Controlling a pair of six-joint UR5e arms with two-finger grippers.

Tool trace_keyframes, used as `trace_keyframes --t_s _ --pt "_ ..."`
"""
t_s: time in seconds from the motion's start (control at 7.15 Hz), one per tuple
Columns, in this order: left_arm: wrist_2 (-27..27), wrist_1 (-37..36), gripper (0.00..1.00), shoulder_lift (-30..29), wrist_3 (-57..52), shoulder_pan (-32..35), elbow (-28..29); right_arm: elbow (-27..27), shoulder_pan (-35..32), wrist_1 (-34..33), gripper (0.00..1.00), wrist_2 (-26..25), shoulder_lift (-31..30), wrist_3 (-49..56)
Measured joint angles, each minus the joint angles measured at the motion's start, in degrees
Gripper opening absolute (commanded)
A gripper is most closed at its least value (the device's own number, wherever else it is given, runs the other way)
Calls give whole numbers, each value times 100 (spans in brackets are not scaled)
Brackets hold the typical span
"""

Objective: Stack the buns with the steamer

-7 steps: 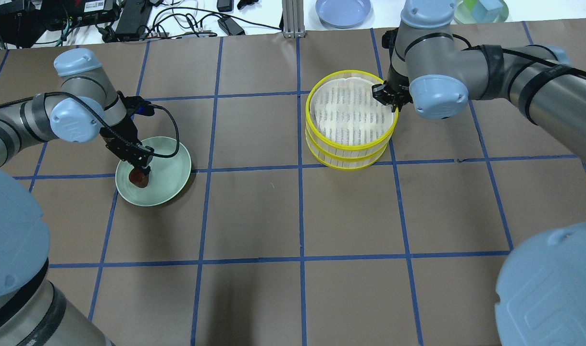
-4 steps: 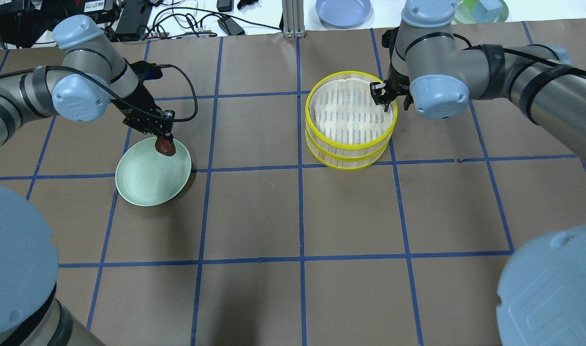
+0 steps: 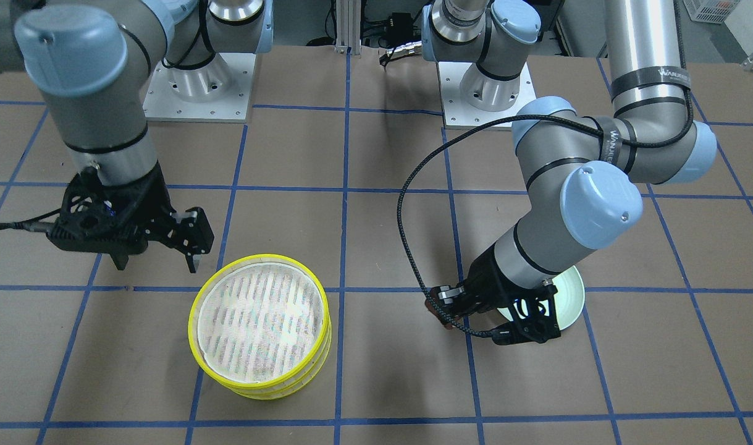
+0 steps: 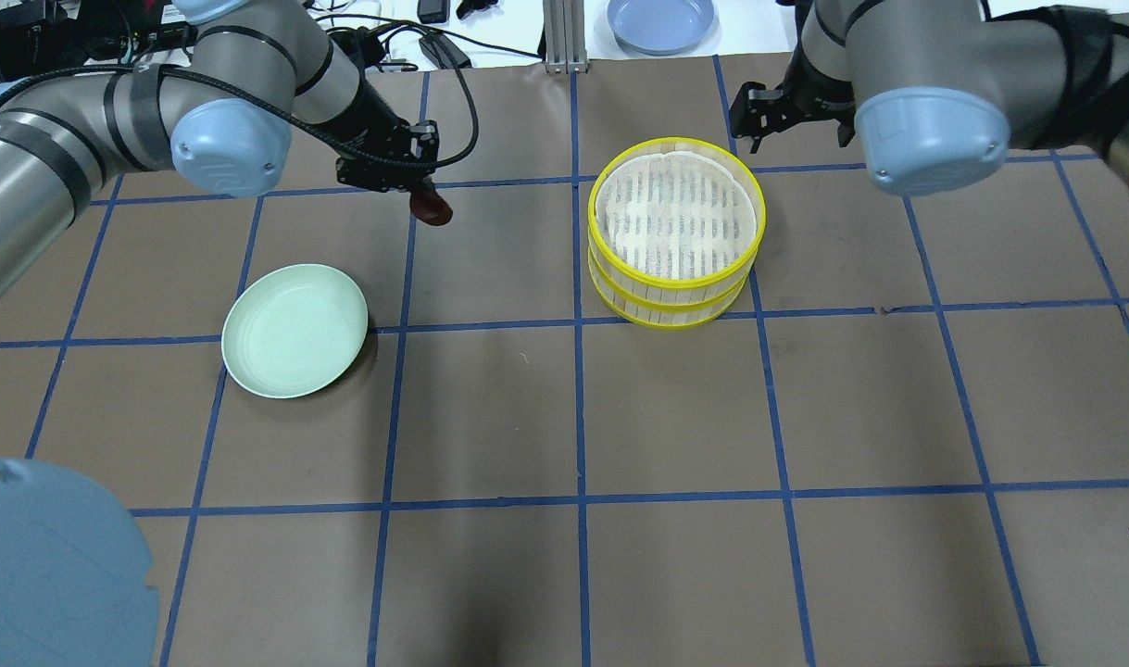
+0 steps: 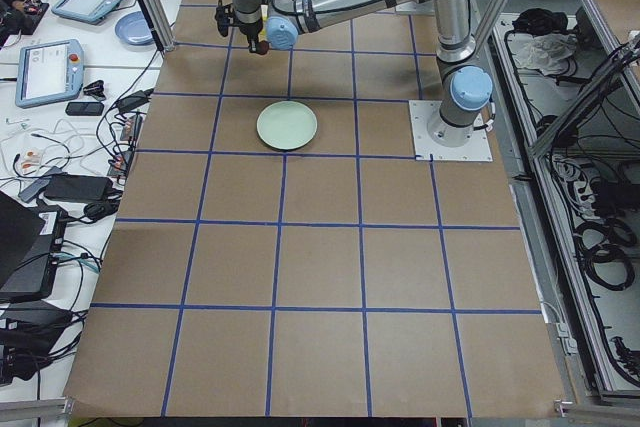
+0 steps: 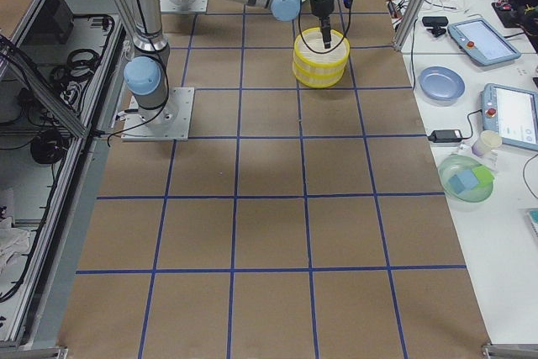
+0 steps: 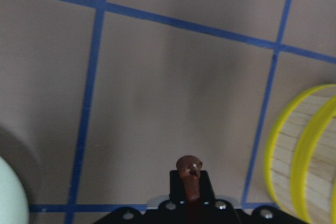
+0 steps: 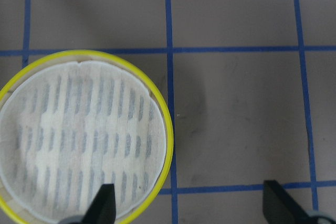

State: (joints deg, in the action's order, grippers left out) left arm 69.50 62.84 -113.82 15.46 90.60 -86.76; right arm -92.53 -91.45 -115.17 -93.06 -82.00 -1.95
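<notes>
Apparently for loading, left gripper (image 4: 425, 198) pinches the reddish-brown bun (image 4: 434, 213) aloft, upper left of frame. Spread and empty, right gripper (image 8: 189, 186) hangs at the upper right of the steamer tiers (image 4: 590, 236), likely giving room.

The steamer (image 8: 84, 135) is seen at the left on the table (image 8: 236, 108); the right claw (image 8: 191, 203) is held spread, one fingertip (image 8: 105, 203) over the steamer's rim.
</notes>
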Motion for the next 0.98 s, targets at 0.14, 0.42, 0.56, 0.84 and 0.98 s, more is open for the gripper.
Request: trace_keyframes --t_s 0.14,0.42,0.56,0.84,0.98 --pt "-537 -325 0 -49 630 122 1 4 2 648 100 102 -410 -11" --pt "-1428 -769 0 -171 1484 406 -42 42 5 1612 100 365 -939 -58" --pt "-1673 -1080 0 -287 1842 566 -54 61 5 1811 100 446 -1069 -49" --pt "-1799 -1451 52 -606 2175 843 -59 68 5 1937 100 436 -1111 -19" --pt "-1802 -1498 81 -752 2216 944 -59 65 5 1963 100 426 -1110 -17"
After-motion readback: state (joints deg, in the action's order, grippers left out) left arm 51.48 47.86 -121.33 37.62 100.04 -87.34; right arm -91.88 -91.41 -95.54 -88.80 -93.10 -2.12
